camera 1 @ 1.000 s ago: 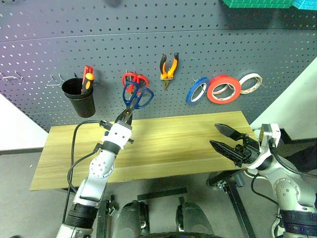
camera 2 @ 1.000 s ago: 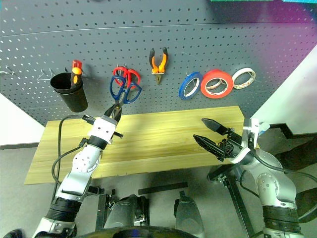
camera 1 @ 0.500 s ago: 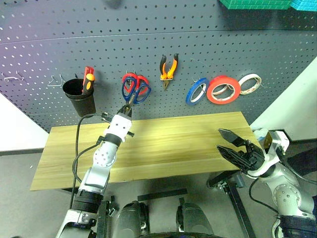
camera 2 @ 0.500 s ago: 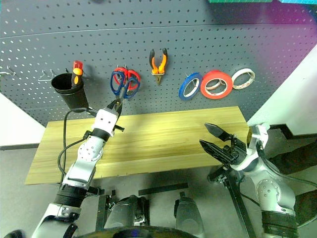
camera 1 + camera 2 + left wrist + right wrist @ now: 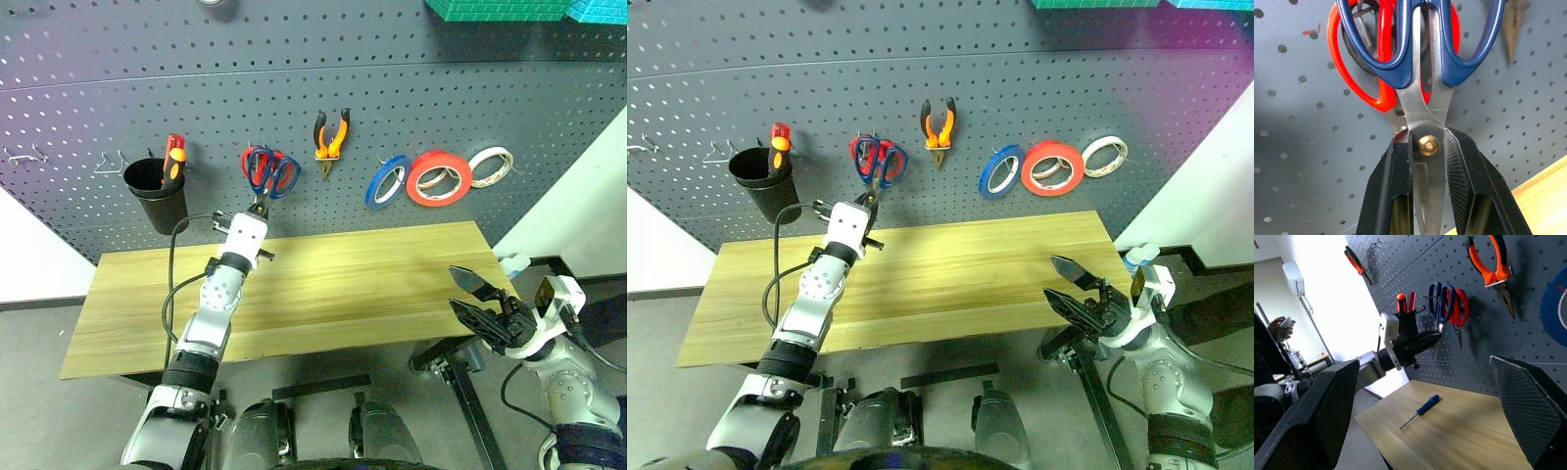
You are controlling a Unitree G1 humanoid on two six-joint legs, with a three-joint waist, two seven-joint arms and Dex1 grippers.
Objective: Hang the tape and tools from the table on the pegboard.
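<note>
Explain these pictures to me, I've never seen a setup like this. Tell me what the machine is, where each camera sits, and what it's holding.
This is a two-armed humanoid robot facing a pegboard above a wooden table. Two pictures come from cameras in its head, looking down over its arms; two from cameras on its wrists. The left end effector is shut on the blue-handled scissors, lifting their handles against the board beside red-handled scissors. The right end effector hangs open at the table's end. A blue-handled screwdriver lies on the table. Pliers and tape rolls already hang.
</note>
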